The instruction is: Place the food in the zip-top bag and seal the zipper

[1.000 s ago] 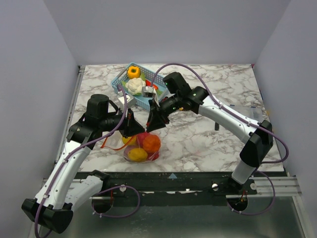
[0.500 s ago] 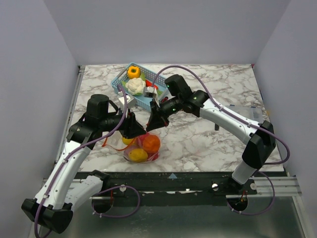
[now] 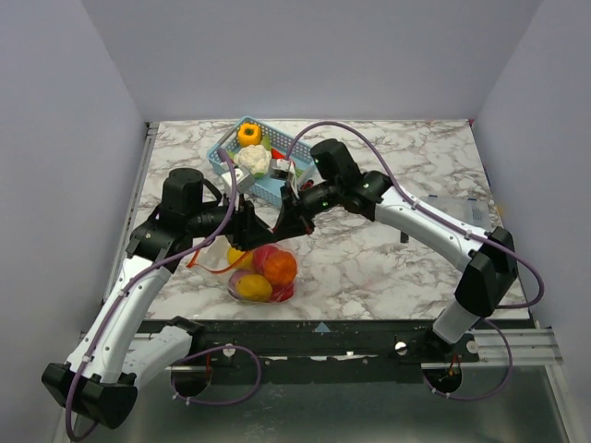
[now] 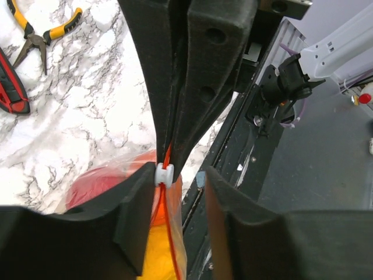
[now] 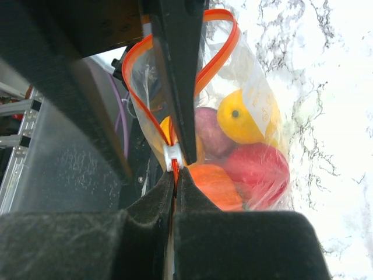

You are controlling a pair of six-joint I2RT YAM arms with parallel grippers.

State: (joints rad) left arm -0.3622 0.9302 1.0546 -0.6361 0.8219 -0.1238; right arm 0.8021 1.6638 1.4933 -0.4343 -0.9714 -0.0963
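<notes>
Zip-top bag sits low and centre in the overhead view, near the front edge of the marble table, under both tool tips. Contents: the food, with five pieces seen through the plastic. These are two yellow, one purplish, one red and one orange, packed together in the bag's lower part. Zipper: the two orange strips stand apart in a loop toward the top of the right wrist frame and meet at the white slider. Right gripper: fingers pressed together, with the orange strip pinched between them just below the slider. Left gripper: fingers partly spread with nothing clamped; the slider touches the inner face of one fingertip. Blue basket is in the upper centre of the overhead view, well apart from the bag. It holds an orange pepper and a cauliflower; the other pieces are too small to name. Yellow-handled pliers and a red-handled tool lie on the marble at the upper left of the left wrist frame.
</notes>
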